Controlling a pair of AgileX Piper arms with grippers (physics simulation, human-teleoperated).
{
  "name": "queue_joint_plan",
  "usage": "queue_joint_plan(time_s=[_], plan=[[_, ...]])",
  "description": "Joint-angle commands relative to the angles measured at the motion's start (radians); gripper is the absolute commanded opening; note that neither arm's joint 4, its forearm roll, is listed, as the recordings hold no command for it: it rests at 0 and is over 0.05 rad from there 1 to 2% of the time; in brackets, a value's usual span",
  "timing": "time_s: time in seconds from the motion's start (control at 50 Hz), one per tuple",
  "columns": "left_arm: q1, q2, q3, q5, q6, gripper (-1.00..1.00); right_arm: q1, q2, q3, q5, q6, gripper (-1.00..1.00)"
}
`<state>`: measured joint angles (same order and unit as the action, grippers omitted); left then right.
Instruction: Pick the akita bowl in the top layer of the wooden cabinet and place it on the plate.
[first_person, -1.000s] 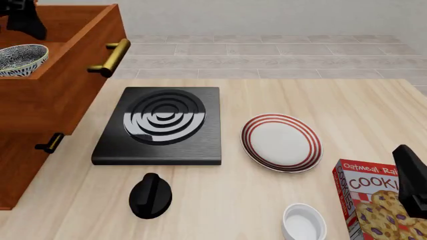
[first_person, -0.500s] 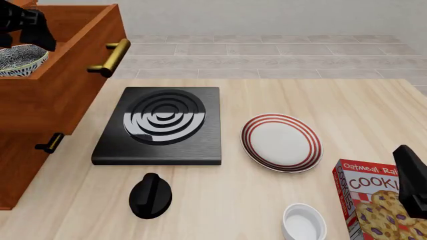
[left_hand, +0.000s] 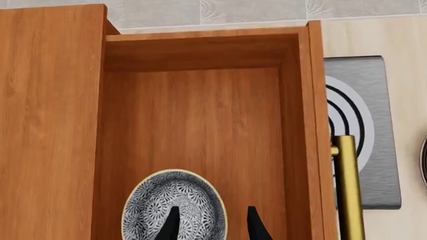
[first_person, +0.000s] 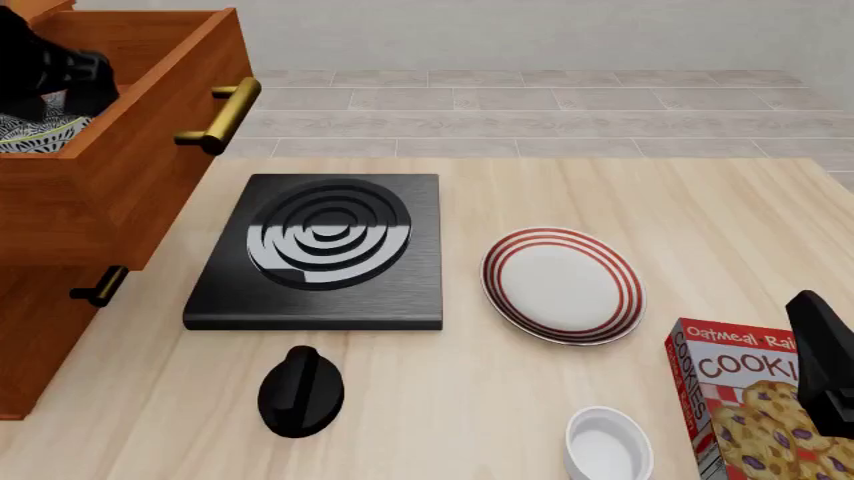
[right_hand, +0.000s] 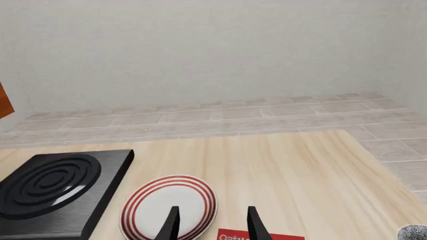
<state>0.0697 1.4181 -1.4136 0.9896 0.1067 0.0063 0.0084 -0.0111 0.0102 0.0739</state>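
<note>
On the left edge of the pale wooden table, the tall reddish-brown wooden cabinet is standing with its top drawer pulled out, the brass bar handle facing the room. Beside it, a black square stove with concentric rings is lying flat, and just to its right the round white plate with red rings is sitting bare, well apart from the cabinet. An oatmeal cookie box is lying at the near right, with the right arm partly covering it. A small black knob-like object is resting in front of the stove, and a plain white ramekin is sitting near the box. The small black-and-white speckled bowl is lying in the open drawer. The left gripper is hanging over it, fingers parted, one fingertip above the bowl's inside and one outside its rim, gripping nothing. The right gripper is hovering over the table near the plate, fingers spread and empty.
</note>
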Motion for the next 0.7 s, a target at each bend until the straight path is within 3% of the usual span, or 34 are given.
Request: queue_joint_plan(time_s=[0.02, 0.38, 0.4, 0.7], plan=[[-0.005, 0.003, 0.034, -0.026, -0.008, 1.00, 0.000, 0.000, 0.000, 0.000, 0.000, 1.00], [-0.053, -0.017, 0.078, -0.050, -0.046, 1.00, 0.000, 0.000, 0.000, 0.000, 0.001, 1.00], [-0.039, -0.017, 0.077, -0.052, -0.030, -1.00, 0.000, 0.000, 0.000, 0.000, 0.000, 1.00], [-0.031, -0.012, 0.059, -0.052, -0.012, -1.00, 0.000, 0.015, 0.001, -0.013, -0.003, 1.00]])
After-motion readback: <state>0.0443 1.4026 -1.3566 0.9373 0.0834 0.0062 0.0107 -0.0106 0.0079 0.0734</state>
